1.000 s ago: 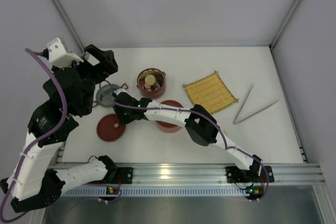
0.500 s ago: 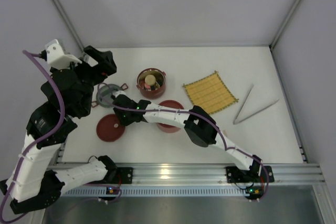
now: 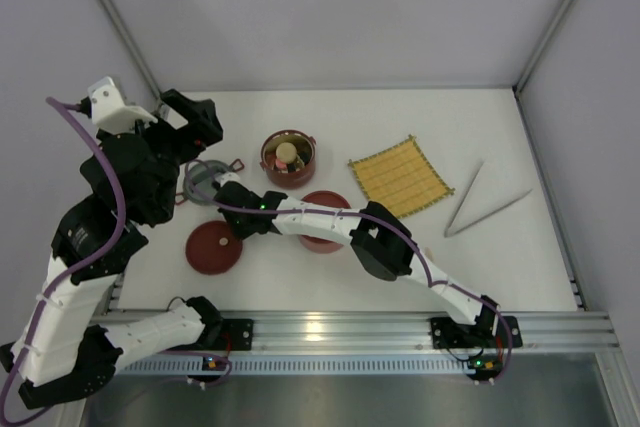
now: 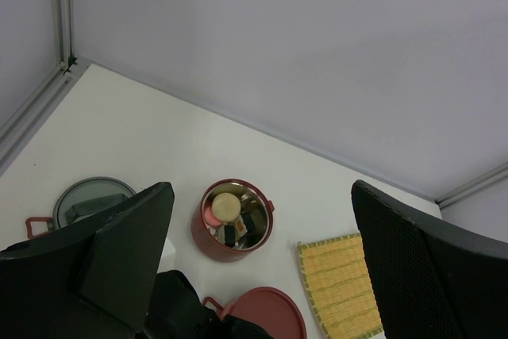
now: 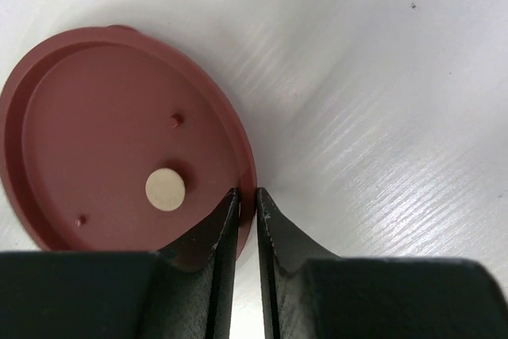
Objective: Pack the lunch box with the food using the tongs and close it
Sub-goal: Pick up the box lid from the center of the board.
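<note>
One dark-red lunch box bowl (image 3: 288, 157) (image 4: 208, 236) stands open at the middle back, with the food (image 3: 287, 156) (image 4: 226, 208) inside it. A flat dark-red lid (image 3: 213, 248) (image 5: 119, 140) lies upside down at the front left. My right gripper (image 3: 237, 229) (image 5: 247, 194) is shut on the lid's right rim, one finger on each side. A second dark-red round piece (image 3: 322, 219) (image 4: 266, 311) lies partly under the right arm. The tongs (image 3: 480, 202) lie at the far right. My left gripper (image 3: 195, 117) (image 4: 262, 188) hangs open and high at the left, holding nothing.
A grey round lid with red handles (image 3: 203, 180) (image 4: 91, 200) lies left of the bowl. The yellow woven mat (image 3: 400, 177) (image 4: 341, 283) lies right of the bowl. The right forearm stretches across the table's front middle. Walls stand close at the back and on both sides.
The right gripper's jaws have closed from partly open onto the lid's rim, and its wrist has sunk slightly toward the lid. The left arm has barely moved.
</note>
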